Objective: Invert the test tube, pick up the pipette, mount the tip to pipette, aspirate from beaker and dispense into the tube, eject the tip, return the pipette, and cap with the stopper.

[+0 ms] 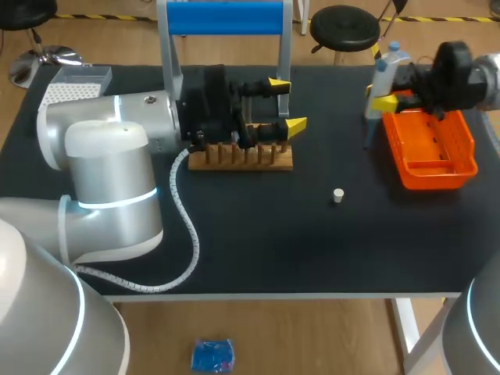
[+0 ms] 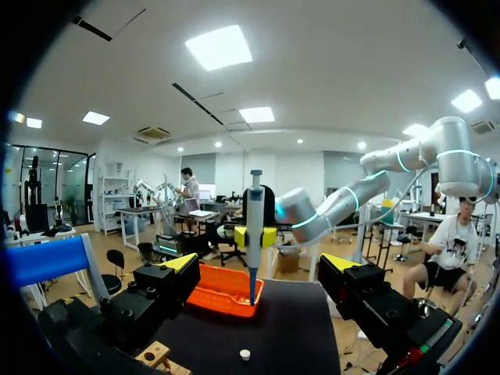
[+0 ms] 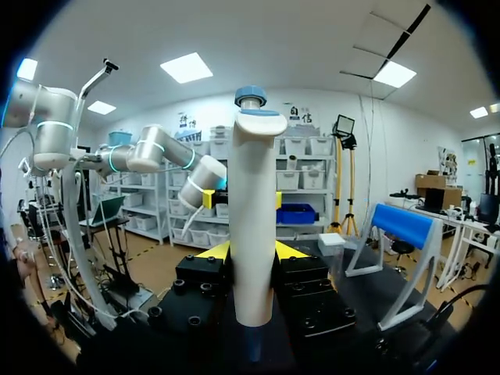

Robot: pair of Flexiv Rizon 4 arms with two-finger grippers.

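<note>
One pipette [image 3: 254, 226] is pinched upright at mid-body by the right pincer [image 1: 380, 97], just beside the orange tray [image 1: 461, 168]; it is judged light, rigid and smooth, so a firm mid-body hold is advised. The left pincer [image 1: 286, 105] is spread over the one wooden rack [image 1: 242, 162]; one stopper [image 1: 337, 195] lies on the tabletop [image 1: 250, 250], and a test tube cannot be made out reliably.

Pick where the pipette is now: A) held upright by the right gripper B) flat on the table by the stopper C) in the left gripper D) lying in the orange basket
A: the pipette stands upright between the right gripper fingers, both against it; the left gripper is open and empty.
</note>
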